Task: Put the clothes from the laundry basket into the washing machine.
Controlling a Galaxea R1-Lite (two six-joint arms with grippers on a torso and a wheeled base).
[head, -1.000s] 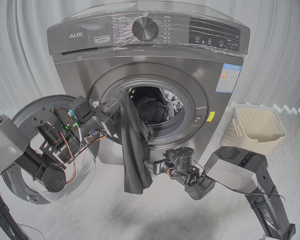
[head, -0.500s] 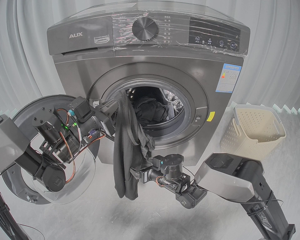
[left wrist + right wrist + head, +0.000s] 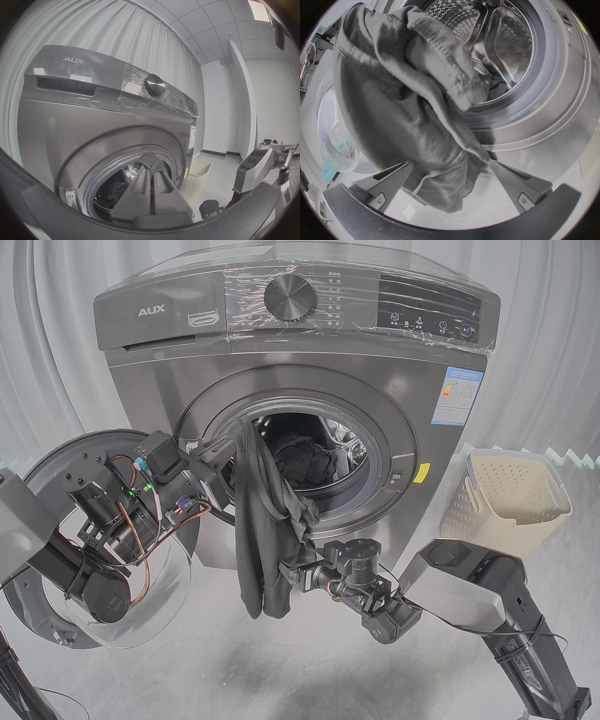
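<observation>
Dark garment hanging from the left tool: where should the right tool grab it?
Grip the bunched lower fold from the robot's right, low: it hangs slack outside the drum, inside the open right tool, while the left tool pins the top.

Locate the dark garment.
Head view: the dark garment hangs from the left end effector at the left rim of the washing machine opening, its lower part inside the open right end effector.
</observation>
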